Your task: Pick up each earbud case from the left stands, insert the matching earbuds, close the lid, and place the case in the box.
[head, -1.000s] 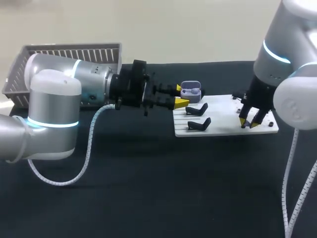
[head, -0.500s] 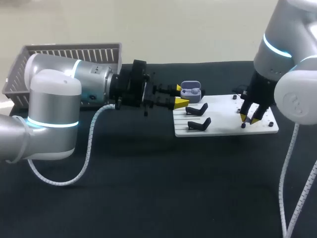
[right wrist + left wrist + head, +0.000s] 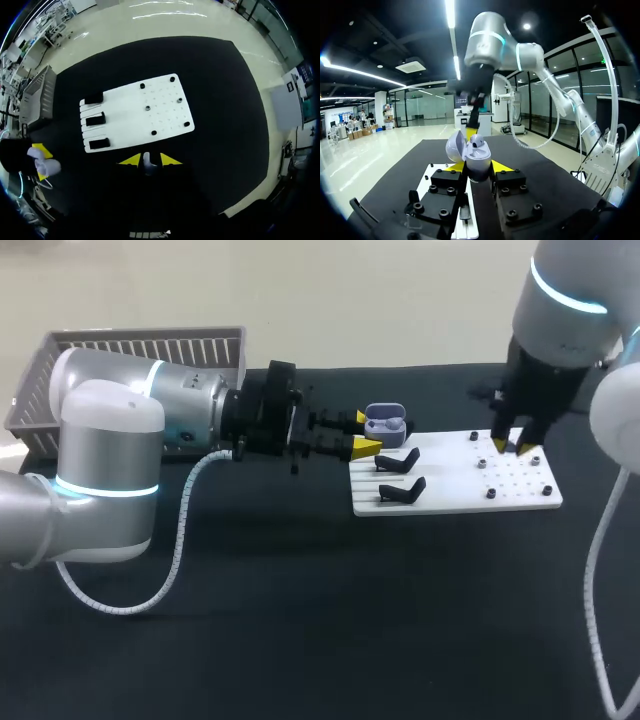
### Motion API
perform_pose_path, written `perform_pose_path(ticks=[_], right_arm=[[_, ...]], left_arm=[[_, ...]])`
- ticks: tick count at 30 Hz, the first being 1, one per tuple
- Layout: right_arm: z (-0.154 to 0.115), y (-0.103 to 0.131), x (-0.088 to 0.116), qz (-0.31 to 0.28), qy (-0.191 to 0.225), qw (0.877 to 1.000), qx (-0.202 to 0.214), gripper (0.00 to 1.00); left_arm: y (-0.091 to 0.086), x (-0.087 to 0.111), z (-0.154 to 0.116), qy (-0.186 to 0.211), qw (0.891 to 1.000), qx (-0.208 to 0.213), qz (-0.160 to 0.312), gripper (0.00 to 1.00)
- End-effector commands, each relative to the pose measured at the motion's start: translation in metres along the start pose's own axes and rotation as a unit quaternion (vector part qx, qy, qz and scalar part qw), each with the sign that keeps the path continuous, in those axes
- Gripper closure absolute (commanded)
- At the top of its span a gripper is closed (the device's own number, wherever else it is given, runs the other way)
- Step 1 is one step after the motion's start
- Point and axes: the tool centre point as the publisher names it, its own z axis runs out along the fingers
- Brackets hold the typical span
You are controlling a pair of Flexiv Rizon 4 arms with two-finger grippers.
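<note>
My left gripper is shut on a lavender earbud case, held above the left end of the white board. In the left wrist view the case sits upright between the fingers with its lid open and one earbud seated inside. My right gripper hangs above the board's far right part. It is shut on a small white earbud, which shows between its yellow tips. Black stands lie on the board's left part.
A grey slatted basket stands at the back left, behind my left arm. Small dark pegs dot the board's right half. The black tabletop spreads out in front of the board.
My right gripper has risen off the board's front right part and moved toward the back with the earbud. My left arm and the case have stayed put.
</note>
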Motion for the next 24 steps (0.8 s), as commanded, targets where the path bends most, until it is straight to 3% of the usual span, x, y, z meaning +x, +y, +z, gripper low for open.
perform_pose_path(ticks=[1, 14, 24], right_arm=[[-0.045, 0.01, 0.01, -0.025, -0.018, 0.999, 0.016, 1.0], [-0.094, 0.049, 0.014, -0.134, 0.003, 0.991, -0.005, 1.0], [-0.102, 0.089, 0.015, -0.206, 0.033, 0.978, 0.011, 1.0]], left_arm=[[-0.001, 0.001, 0.0, -0.001, 1.0, -0.001, 0.001, 1.0], [-0.001, 0.001, 0.0, -0.001, 1.0, -0.001, 0.001, 1.0], [-0.001, 0.001, 0.0, -0.001, 1.0, -0.001, 0.001, 1.0]])
